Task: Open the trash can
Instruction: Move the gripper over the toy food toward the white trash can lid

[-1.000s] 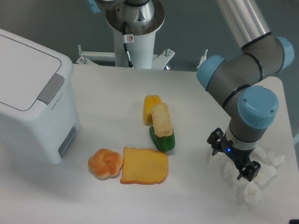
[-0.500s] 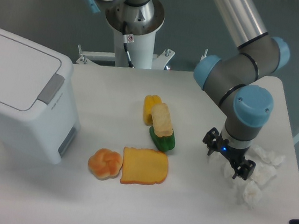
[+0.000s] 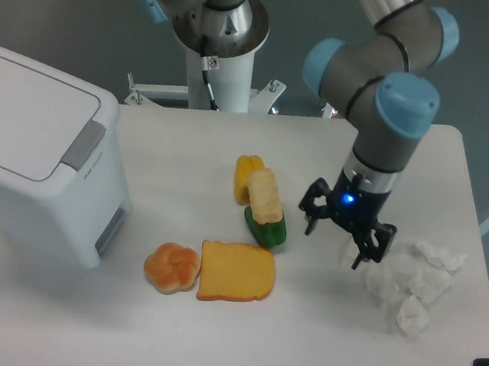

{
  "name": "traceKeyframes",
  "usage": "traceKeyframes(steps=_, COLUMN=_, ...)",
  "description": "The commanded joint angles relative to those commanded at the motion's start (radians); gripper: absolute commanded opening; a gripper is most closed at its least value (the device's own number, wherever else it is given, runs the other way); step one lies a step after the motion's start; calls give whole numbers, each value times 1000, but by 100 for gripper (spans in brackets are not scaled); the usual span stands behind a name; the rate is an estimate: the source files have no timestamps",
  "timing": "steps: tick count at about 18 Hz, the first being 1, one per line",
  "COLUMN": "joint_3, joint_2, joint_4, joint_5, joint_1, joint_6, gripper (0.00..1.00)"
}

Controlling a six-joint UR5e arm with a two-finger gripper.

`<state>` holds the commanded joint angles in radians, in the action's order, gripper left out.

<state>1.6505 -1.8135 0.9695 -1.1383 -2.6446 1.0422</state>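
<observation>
One white trash can (image 3: 39,164) is sitting far to the left of the jaws, and one gripper (image 3: 338,237) is hanging over the table. Lying left of the jaws are five toy foods: one yellow pepper (image 3: 245,176), one green pepper (image 3: 267,230), one ridged cracker (image 3: 265,194), one toast slice (image 3: 236,272) and one bun (image 3: 172,267). One cluster of crumpled white tissues (image 3: 414,286) is lying to their right.

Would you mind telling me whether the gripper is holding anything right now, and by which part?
Nothing is held: the gripper hangs open and empty above the table.
</observation>
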Motion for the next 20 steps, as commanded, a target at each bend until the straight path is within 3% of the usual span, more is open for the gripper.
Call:
traceKeyframes(steps=8, joint_3=-18, joint_2=120, joint_4=5, joint_5=80, joint_1=189, joint_6=-283, gripper=100)
traceKeyframes(steps=11, joint_3=-40, joint_2=129, joint_4=5, joint_5=115, joint_1=239, joint_6=-390, gripper=100)
traceKeyframes(steps=15, joint_3=-54, joint_2=135, joint_4=5, joint_5=159, joint_1=238, joint_6=-508, gripper=100)
traceKeyframes(steps=18, joint_3=-67, joint_2=148, joint_4=5, joint_5=184, joint_1=242, joint_6=-675, gripper=100)
traceKeyframes(steps=20, joint_3=-64, joint_2=148, joint_4=6, joint_5=186, joint_1=245, joint_6=-703, gripper=100)
